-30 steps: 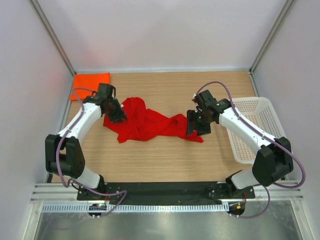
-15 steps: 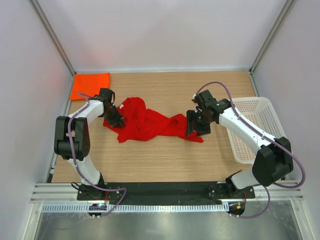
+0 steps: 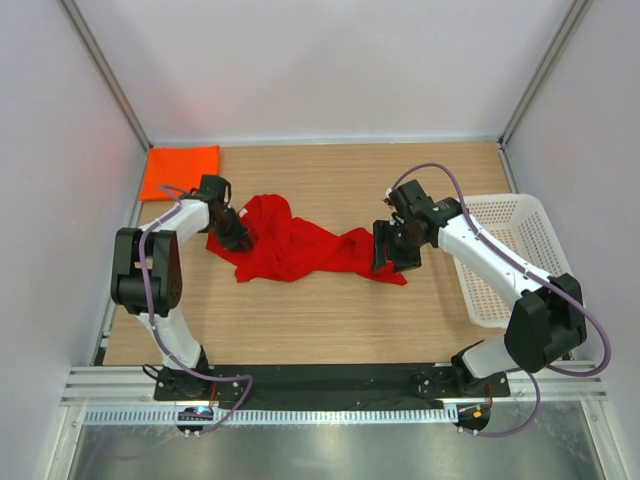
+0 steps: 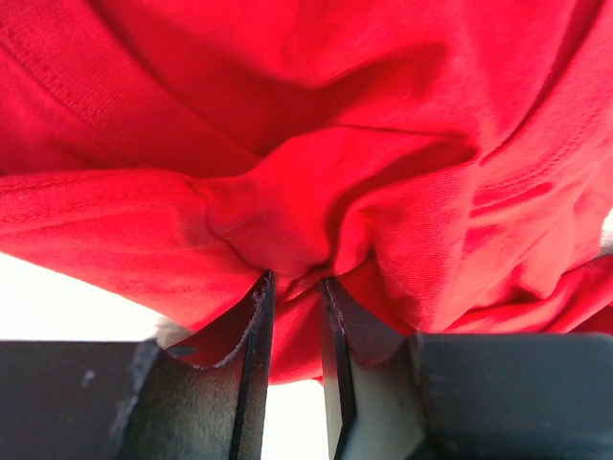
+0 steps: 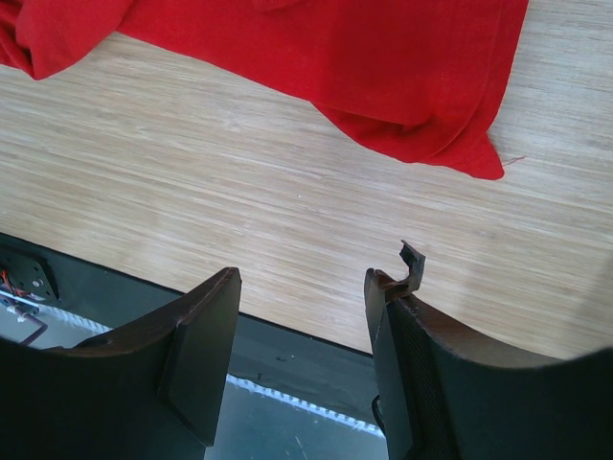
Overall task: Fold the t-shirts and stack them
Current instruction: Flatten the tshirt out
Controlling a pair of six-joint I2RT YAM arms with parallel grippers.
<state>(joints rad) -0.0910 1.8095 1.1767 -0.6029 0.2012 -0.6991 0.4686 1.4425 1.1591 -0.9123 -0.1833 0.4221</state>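
Red t-shirt (image 4: 316,192) lies under the left fingers (image 4: 251,383).

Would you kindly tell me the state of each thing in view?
red t-shirt: crumpled, unfolded, mid-table.
orange t-shirt: folded flat, far-left corner.
left gripper: slightly open, at red t-shirt.
right gripper: open, holding nothing, beside red t-shirt.
basket: upright, at table's right edge.

— How many shirts do you count?
— I've got two on my screens: one red shirt (image 3: 290,245), one orange shirt (image 3: 180,170).
— Baskets?
— One basket (image 3: 525,235), just the one.
— And grippers?
— Two: the left gripper (image 4: 295,283) and the right gripper (image 5: 302,278), two fingers on each. One table (image 3: 320,320) under it all.
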